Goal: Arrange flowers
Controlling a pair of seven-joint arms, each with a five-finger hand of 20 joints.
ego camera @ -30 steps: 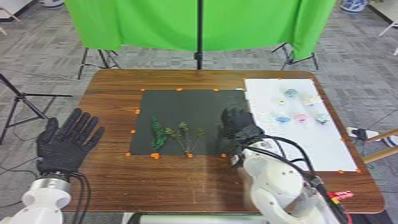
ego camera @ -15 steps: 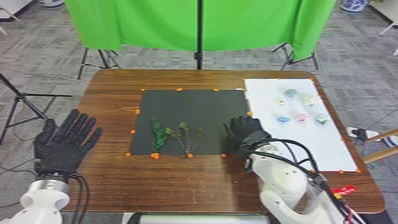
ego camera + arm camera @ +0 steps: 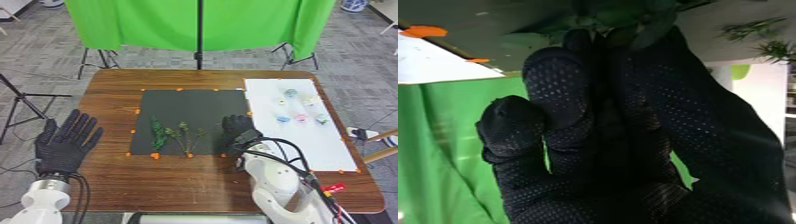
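Surface of brown wood (image 3: 178, 187) nearest. My left hand in black fabric glove (image 3: 64, 145) lies spread, without work. My right hand in black fabric glove (image 3: 238, 131) is over the dark sheet's right part, thumb and fingers pinching a green leafy sprig (image 3: 657, 24) at the tips. Left of it, on the dark grey sheet (image 3: 195, 102), thin-stemmed green sprigs (image 3: 187, 138). Farther, pastel flowers (image 3: 301, 118) on white sheet (image 3: 333, 155). Step, I judge: laying greenery. Next: lower sprig beside the others, stem aligned, then release gently; leaves may snag on glove.
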